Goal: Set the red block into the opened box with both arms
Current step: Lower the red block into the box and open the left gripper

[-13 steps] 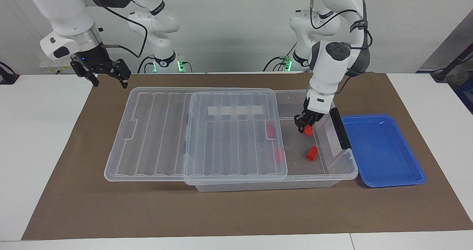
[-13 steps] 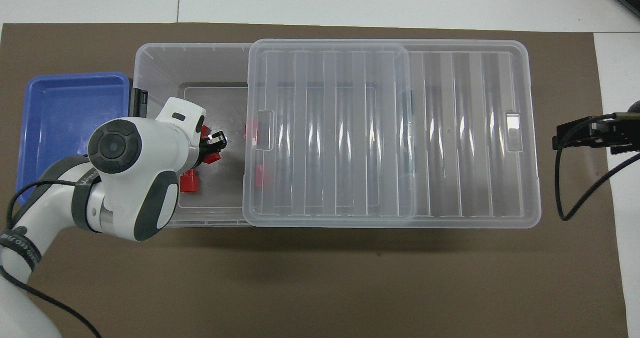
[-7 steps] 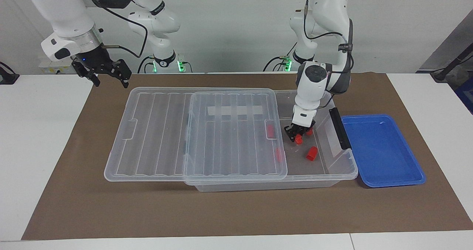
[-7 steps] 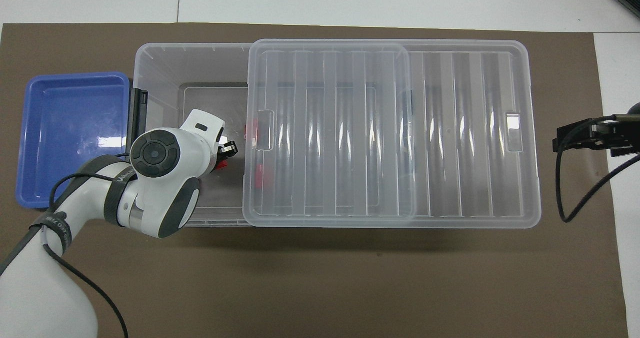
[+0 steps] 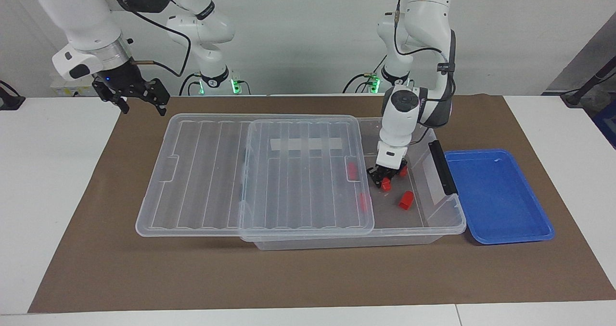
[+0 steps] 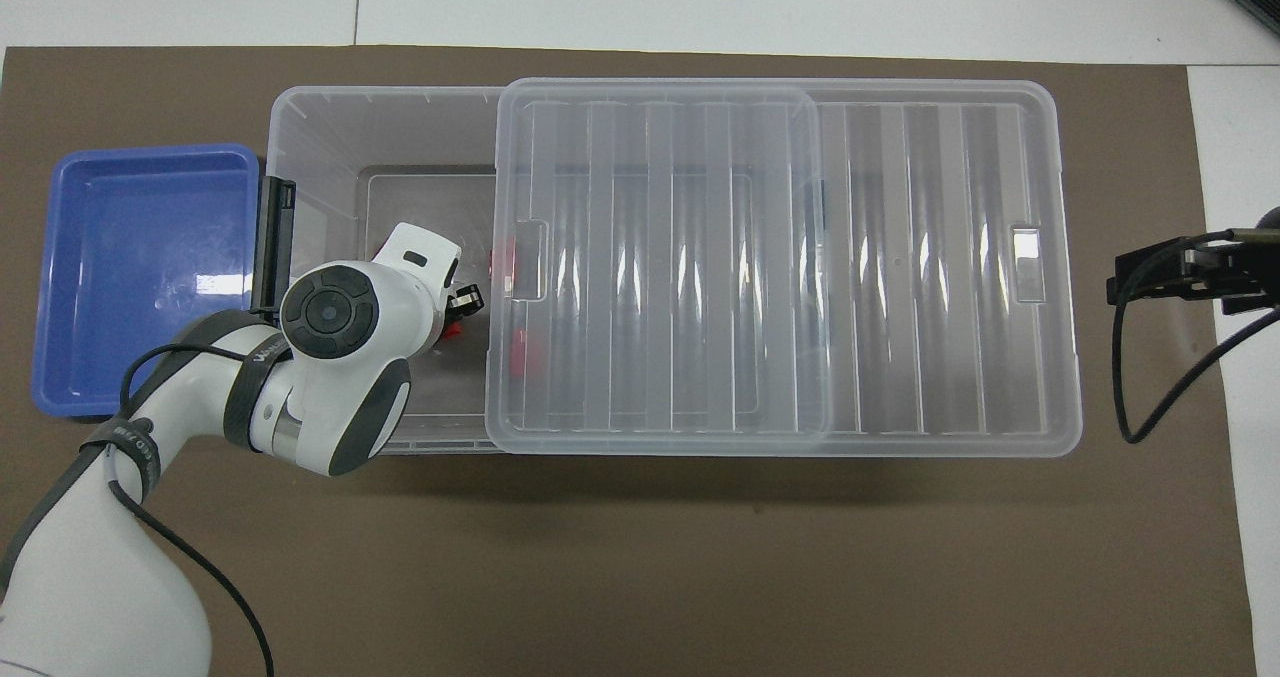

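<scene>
White jointed left arm reaches down into the uncovered end of the box (image 5: pixel 452 220). The left gripper (image 5: pixel 385 177) is low over the box floor with the red block (image 5: pixel 386 184) at its tips. I cannot tell whether it grips the block or merely touches it. The block is chunky, bright, glossy plastic. A second red block (image 5: pixel 403 171) sits just beside the gripper, nearer to the robots. The right arm waits, with the right gripper (image 5: pixel 143 105) spread wide in the air over the mat's edge at its own end of the table. Box walls are clear thin plastic with rounded corners, and a black latch (image 5: pixel 442 167) runs along the end wall. The ribbed clear lid (image 5: pixel 202 172) lies flat on the rim, slid toward the right arm's end and overhanging there. Two more red blocks (image 5: pixel 352 170) (image 5: pixel 363 201) show blurred through it, as does a whitish tape strip (image 5: pixel 305 144). A fifth block (image 5: pixel 406 200) lies loose, farther from the robots than the gripper. A shallow blue tray (image 5: pixel 500 196), smooth with a raised lip, sits beside the box at the left arm's end. Everything rests on a matte brown mat (image 5: pixel 288 278) over a white table (image 5: pixel 48 172). The wall (image 5: pixel 298 27) is plain pale grey.
</scene>
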Motion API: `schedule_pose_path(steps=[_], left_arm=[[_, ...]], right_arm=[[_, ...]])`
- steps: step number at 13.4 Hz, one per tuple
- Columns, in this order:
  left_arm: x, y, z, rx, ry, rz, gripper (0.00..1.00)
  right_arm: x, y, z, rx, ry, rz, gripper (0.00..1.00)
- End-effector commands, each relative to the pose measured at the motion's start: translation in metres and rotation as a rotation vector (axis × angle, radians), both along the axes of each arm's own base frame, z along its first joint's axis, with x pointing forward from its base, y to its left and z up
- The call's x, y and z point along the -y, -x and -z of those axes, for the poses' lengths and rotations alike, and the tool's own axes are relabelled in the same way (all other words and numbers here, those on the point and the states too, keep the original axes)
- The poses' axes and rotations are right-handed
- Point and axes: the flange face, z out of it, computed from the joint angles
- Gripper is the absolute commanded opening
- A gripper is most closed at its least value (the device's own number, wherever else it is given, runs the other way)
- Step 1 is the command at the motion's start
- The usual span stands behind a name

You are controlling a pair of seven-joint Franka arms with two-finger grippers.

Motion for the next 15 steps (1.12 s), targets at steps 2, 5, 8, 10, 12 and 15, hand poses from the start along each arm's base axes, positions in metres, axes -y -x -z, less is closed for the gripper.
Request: schedule_pose_path(steps=[2, 5, 8, 10, 12, 15], left_arm=[[0.0, 0.002, 0.004, 0.017, -0.023, 0.008, 1.0], [-0.009, -0.011, -0.04, -0.019, -0.059, -0.019, 1.0], [-0.007, -0.025, -0.11, -0.067, -0.087, -0.067, 1.0], [-0.011, -0.034, -0.158, -0.077, -0.032, -0.135, 1.0], [-0.039, -0.046, -0.208, -0.085, 0.017, -0.246, 1.0], [-0.086, -0.061, -0.245, -0.025, 0.07, -0.492, 1.0]], right_arm=[[0.003, 0.001, 0.006, 0.042, -0.012, 0.033, 1.0], [0.025, -0.004, 0.024, 0.075, -0.009, 0.061, 0.53], [0.04, -0.011, 0.053, 0.126, -0.005, 0.096, 0.0], [0.057, -0.015, 0.074, 0.146, -0.001, 0.123, 0.0], [0.069, -0.022, 0.088, 0.152, 0.001, 0.141, 0.0], [0.071, -0.033, 0.11, 0.175, 0.003, 0.146, 0.0]])
